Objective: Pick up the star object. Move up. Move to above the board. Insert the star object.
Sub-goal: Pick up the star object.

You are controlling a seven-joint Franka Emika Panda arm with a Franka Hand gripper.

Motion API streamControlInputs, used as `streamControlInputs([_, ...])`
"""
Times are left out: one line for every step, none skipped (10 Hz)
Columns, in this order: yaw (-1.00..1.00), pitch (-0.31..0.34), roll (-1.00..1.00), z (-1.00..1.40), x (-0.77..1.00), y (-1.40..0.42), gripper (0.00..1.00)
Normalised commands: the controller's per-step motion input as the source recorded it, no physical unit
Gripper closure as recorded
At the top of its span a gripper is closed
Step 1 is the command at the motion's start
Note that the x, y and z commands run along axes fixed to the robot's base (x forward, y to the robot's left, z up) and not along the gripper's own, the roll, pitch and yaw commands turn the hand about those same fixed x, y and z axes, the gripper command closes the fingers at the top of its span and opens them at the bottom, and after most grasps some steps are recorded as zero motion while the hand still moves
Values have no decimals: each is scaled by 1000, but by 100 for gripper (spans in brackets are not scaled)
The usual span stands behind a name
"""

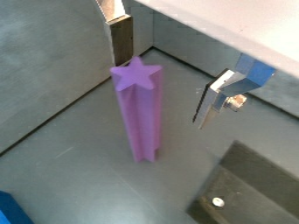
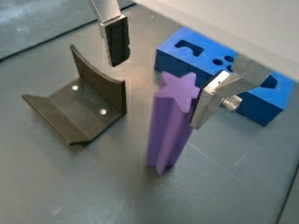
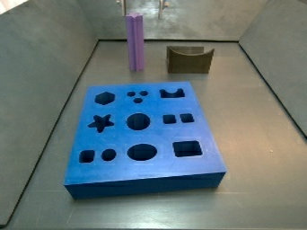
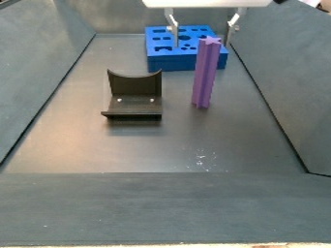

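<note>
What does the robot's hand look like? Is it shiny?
Yes, partly. The gripper, hanging above the purple star object, has two fingers that are flat silver metal plates with dark pads on their inner faces. In both wrist views one finger is bolted on with a small silver screw beside a silver metal bracket. No cables or markings show.

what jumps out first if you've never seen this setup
The purple star object stands upright on the dark floor, with the open claw just above it, one finger on either side of its top and not gripping. In a side view the big blue board with its cut-out holes fills the foreground; the dark fixture sits behind it, beside the star object.
</note>
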Motion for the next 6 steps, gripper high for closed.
streamControlInputs([0,-53,-47,-777,-254,-66,0])
streamControlInputs([20,0,0,-3,0,-29,0])
streamControlInputs([0,0,0,-43,0,0,0])
streamControlInputs([0,-40,0,-871,-20,0,0])
streamControlInputs([0,0,-67,-546,0,0,0])
streamControlInputs([0,0,0,0,0,0,100])
